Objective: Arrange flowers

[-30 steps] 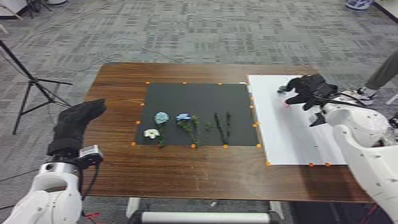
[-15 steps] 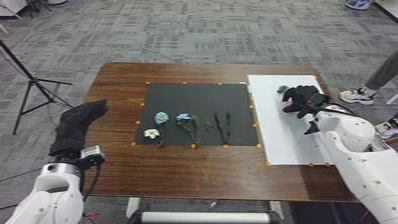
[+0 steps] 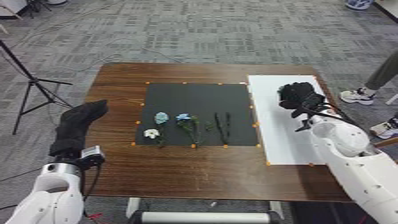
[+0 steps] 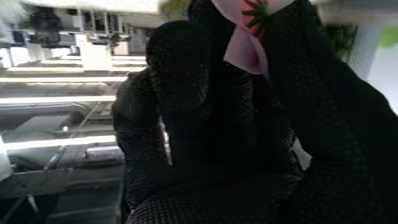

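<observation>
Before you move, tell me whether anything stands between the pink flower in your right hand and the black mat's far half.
Nothing visible stands in the way. From the right hand, holding the pink flower, to the black mat, there are just flat white sheet and small orange markers.

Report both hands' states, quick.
Left hand: closed, empty.
Right hand: closed on a pink flower.
</observation>
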Robot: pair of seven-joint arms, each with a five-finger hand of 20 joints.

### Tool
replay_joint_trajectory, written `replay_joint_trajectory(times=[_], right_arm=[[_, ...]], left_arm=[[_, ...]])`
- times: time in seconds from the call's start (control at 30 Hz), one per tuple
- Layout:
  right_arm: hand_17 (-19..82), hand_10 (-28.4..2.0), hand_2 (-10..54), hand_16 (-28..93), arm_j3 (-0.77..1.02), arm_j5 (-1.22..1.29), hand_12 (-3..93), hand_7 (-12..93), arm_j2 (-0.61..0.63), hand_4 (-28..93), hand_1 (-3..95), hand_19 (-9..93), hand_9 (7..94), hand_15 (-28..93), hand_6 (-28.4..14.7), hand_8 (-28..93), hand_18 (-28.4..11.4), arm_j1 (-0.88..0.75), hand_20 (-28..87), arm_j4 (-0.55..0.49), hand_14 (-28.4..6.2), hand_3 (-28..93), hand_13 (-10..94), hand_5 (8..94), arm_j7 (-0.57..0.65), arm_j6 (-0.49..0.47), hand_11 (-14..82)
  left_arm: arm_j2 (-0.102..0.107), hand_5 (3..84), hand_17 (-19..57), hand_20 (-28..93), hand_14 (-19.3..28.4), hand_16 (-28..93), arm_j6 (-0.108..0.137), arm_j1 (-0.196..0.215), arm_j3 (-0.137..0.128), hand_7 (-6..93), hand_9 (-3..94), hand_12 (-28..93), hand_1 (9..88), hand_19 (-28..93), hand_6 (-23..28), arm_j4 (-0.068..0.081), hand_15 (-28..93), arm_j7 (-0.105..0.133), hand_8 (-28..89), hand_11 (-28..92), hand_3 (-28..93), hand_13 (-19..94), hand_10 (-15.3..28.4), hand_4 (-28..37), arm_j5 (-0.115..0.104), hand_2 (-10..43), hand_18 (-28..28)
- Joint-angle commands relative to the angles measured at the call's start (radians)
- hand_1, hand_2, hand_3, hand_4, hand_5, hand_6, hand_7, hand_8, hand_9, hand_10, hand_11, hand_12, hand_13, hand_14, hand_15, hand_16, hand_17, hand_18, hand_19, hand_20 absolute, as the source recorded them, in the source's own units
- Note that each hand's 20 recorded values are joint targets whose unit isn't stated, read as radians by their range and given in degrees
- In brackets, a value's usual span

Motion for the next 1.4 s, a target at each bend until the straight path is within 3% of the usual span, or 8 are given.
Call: replay_joint_trajectory(times=[0.03, 0.3, 0.53, 0.73, 0.97, 1.4], right_arm=[[35, -9.0, -9.5, 35, -0.090, 0.078, 33.4, 31, 0.096, -25, 58.4, 76, 88.3, 55, 4.2, -2, -21.3, 0.077, 57, -0.208, -9.1, 63, 73, 76.5, 0.051, -0.003, 10.4], [35, -8.9, -9.5, 35, -0.301, 0.110, 33.5, 31, 0.101, -25, 58.2, 76, 88.6, 55, 4.3, -2, -21.2, 0.203, 57, -0.373, -9.0, 63, 73, 76.8, 0.028, -0.074, 9.7], [35, -8.7, -9.5, 35, -0.468, 0.103, 33.3, 30, 0.036, -25, 57.9, 76, 88.6, 55, 4.4, -2, -21.2, 0.310, 57, -0.383, -9.0, 63, 73, 76.9, 0.002, -0.145, 9.1], [35, -8.5, -9.5, 35, -0.511, 0.069, 32.8, 30, -0.055, -25, 57.7, 76, 88.7, 55, 4.7, -2, -21.1, 0.335, 57, -0.324, -8.7, 63, 73, 77.1, -0.001, -0.188, 8.6], [35, -8.4, -9.5, 35, -0.510, 0.085, 32.0, 30, -0.162, -25, 57.4, 76, 89.3, 55, 4.8, -1, -21.2, 0.330, 57, -0.257, -8.9, 64, 73, 77.2, 0.093, -0.280, 8.4], [35, -8.3, -9.5, 35, -0.463, -0.036, 31.6, 29, -0.260, -25, 57.5, 76, 89.4, 55, 4.9, -1, -21.2, 0.265, 57, -0.138, -9.0, 64, 73, 77.7, 0.088, -0.297, 8.3]], left_arm=[[0.007, 56.2, 4.9, 15, 16.6, -3, -0.012, 0.008, -0.009, 17.1, 52.4, 10, 26.0, 6, -1.2, -0.011, 18, -0.002, -9, 20, 68, 38, 14.2, -26.6, 0.001, 5.7, 10.0], [0.011, 56.2, 4.8, 15, 16.6, -3, -0.010, 0.011, -0.012, 17.1, 52.3, 10, 26.0, 6, -1.3, -0.012, 18, 0.000, -9, 20, 68, 38, 14.1, -26.5, 0.001, 5.6, 10.0], [0.012, 56.2, 4.8, 15, 16.6, -3, -0.010, 0.001, -0.007, 17.0, 52.4, 10, 25.9, 6, -1.3, -0.010, 18, -0.002, -9, 20, 68, 38, 14.2, -26.5, 0.004, 5.6, 9.9], [0.010, 56.2, 4.8, 15, 16.6, -3, -0.005, -0.003, -0.002, 17.0, 52.4, 10, 26.0, 6, -1.3, -0.008, 18, -0.005, -9, 20, 68, 38, 14.2, -26.5, 0.001, 5.6, 9.9], [0.008, 56.2, 4.8, 15, 16.6, -3, -0.008, 0.006, -0.005, 17.1, 52.4, 10, 26.0, 6, -1.3, -0.011, 18, -0.001, -9, 20, 68, 38, 14.2, -26.6, -0.001, 5.6, 10.0], [0.003, 56.2, 4.7, 15, 16.6, -3, -0.015, -0.002, -0.001, 17.1, 52.3, 10, 25.9, 6, -1.3, -0.006, 18, -0.007, -9, 20, 68, 38, 14.1, -26.6, 0.002, 5.5, 9.9]])
